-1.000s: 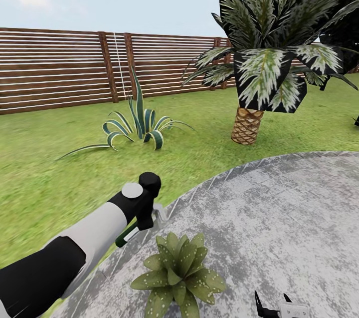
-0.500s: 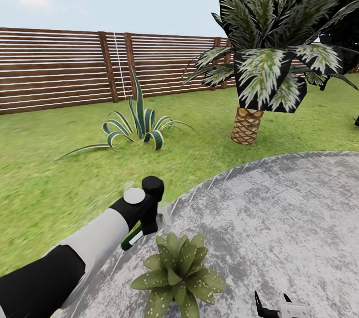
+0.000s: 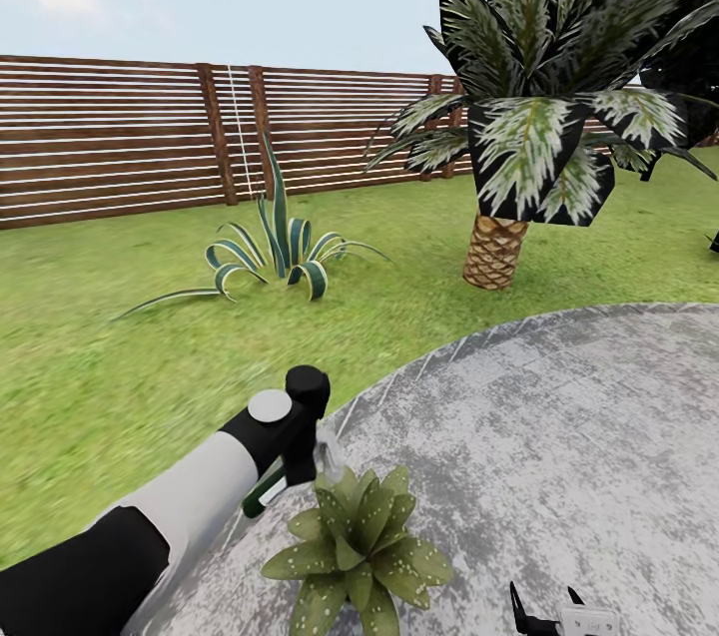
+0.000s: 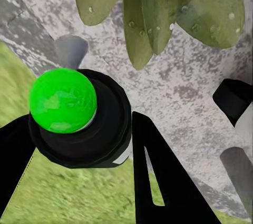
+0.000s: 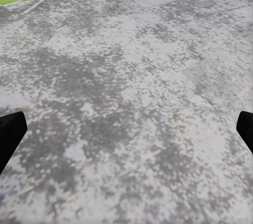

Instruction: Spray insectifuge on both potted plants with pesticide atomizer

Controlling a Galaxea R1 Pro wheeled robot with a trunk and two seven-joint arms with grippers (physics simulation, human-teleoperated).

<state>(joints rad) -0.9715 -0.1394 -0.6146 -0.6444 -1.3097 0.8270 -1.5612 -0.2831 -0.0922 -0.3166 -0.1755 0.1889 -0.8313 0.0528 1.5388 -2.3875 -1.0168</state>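
pesticide atomizer (image 3: 262,493) clamped in the left gripper (image 3: 300,464), slim dark-green body slanting down past the wrist, just beside the rear leaves of the potted plant (image 3: 357,544); seen end-on from the left wrist as a black spray head with a bright green cap (image 4: 63,99), pinched between two black fingers (image 4: 158,176), speckled broad leaves (image 4: 153,13) close ahead over mottled grey paving; faint grey spray cone (image 3: 328,448) at the nozzle, stopping short of the plant's leaves; low rosette resting on the near edge of the round grey patio (image 3: 559,436), a little in from the lawn (image 3: 90,366); right gripper (image 3: 547,611) low over the patio, well apart from the plant, spread wide with both black tips at opposite edges of its wrist view (image 5: 9,134) and bare paving between; further out on the grass, striped agave (image 3: 275,252), scaly-trunked palm (image 3: 496,252), and brown slatted fence (image 3: 110,142) under a pale sky
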